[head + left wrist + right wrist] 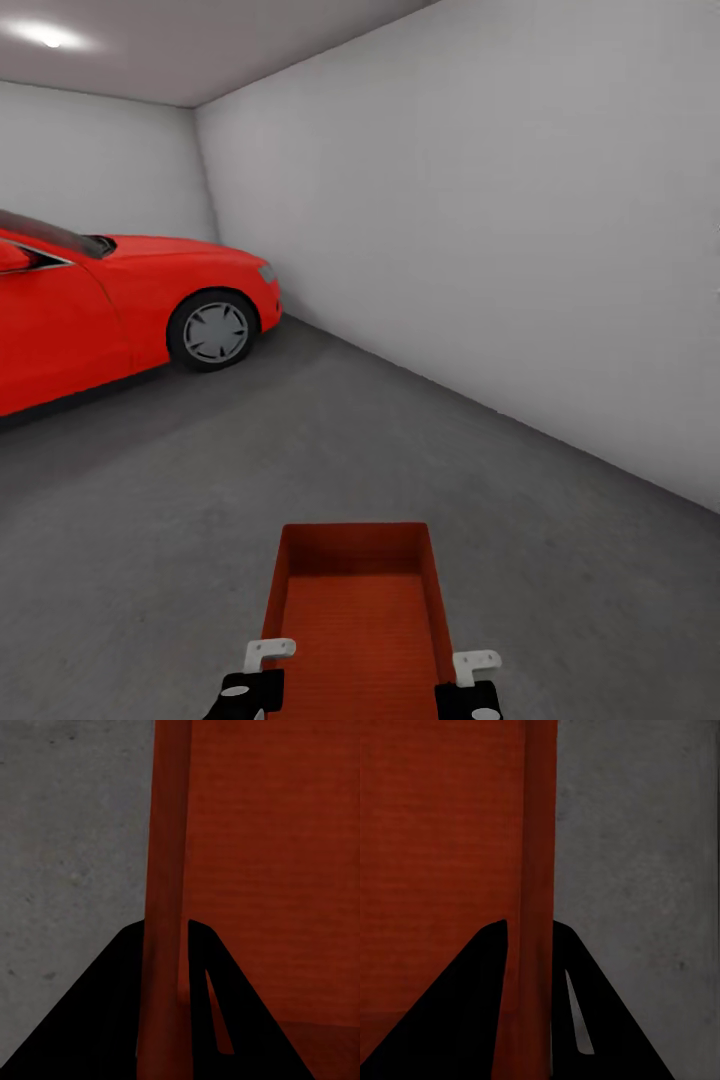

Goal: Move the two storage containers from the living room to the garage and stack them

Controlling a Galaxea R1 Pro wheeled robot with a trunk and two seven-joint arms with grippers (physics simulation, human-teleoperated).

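I'm in the garage: grey concrete floor [420, 440], white wall [480, 220] across the right of the frame, red car [130, 300] at the left edge. One orange-red bin [358, 620] sits at bottom centre of the head view, carried between both arms, long axis pointing away from me. I can't tell if it's off the ground or resting on it.

Left gripper [163, 945] is pinched on the bin's left side wall — one finger outside, one inside, wall running straight between them. Right gripper [529, 945] is pinched the same way on the right side wall. Both grips look square, not skewed.

My read of the step in hand: set this bin down here as the base, if it isn't down already. I'd pick the open patch ahead, well apart from the car and off the wall, so there's room to come back with the second bin. Lower both arms together to keep it level — uneven descent would twist the walls in the fingers. Release only once the bottom lies flat on concrete, then pull the fingers straight up.
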